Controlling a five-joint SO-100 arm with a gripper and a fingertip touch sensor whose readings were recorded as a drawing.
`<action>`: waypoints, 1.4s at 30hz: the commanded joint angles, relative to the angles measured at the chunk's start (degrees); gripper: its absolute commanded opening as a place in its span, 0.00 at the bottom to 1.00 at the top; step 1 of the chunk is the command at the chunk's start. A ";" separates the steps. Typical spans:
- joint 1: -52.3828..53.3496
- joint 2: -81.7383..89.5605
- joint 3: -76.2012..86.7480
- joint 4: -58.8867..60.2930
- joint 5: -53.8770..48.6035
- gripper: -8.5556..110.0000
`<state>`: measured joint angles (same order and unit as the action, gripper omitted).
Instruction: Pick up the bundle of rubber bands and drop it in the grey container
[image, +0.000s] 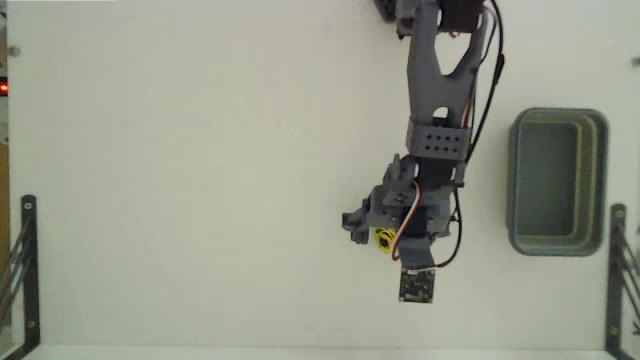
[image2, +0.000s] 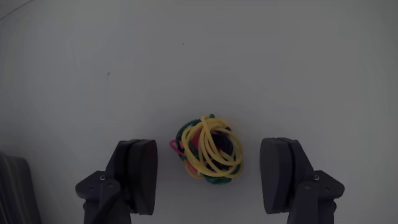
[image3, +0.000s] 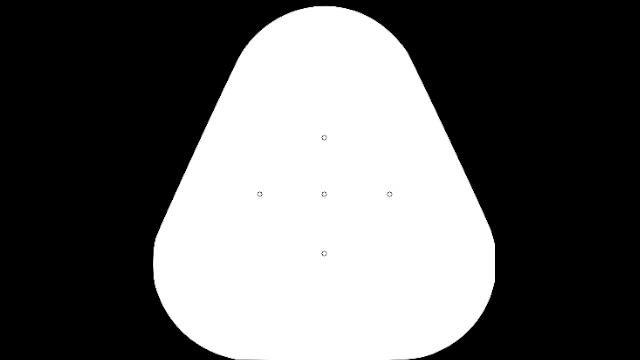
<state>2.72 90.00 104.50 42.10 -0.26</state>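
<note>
Spread wide, the end effector (image2: 208, 177), holding nothing, with the bundle of rubber bands (image2: 208, 149) sitting between the two fingers (image2: 138, 174) on the counter (image2: 186, 56), clear of both pads and a touch nearer the left-hand one in the wrist view. Best done by closing slowly and evenly so both pads meet the clump together; probably worth dropping a little lower first, since thin springy loops can squirt out or leave stragglers if pinched only at the top. Then a straight lift before any swing. From above in the fixed view, only a yellow speck of the bundle of rubber bands (image: 382, 239) peeking out under the end effector (image: 385, 238). Well off to the right of it in that view, the grey container (image: 520, 135), apparently empty, long side running up and down the picture. Just below the end effector there, a small dark circuit board (image: 417, 286) riding on the arm. Plain white matte counter, evenly lit; dark brackets (image: 25, 270) at the left and right edges.
</note>
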 joint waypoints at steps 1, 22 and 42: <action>0.94 1.86 -0.17 -0.16 0.26 0.94; 0.94 1.86 -0.17 -0.16 0.26 0.90; 0.94 1.86 -0.17 -0.16 0.26 0.85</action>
<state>2.72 90.00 104.50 42.10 -0.26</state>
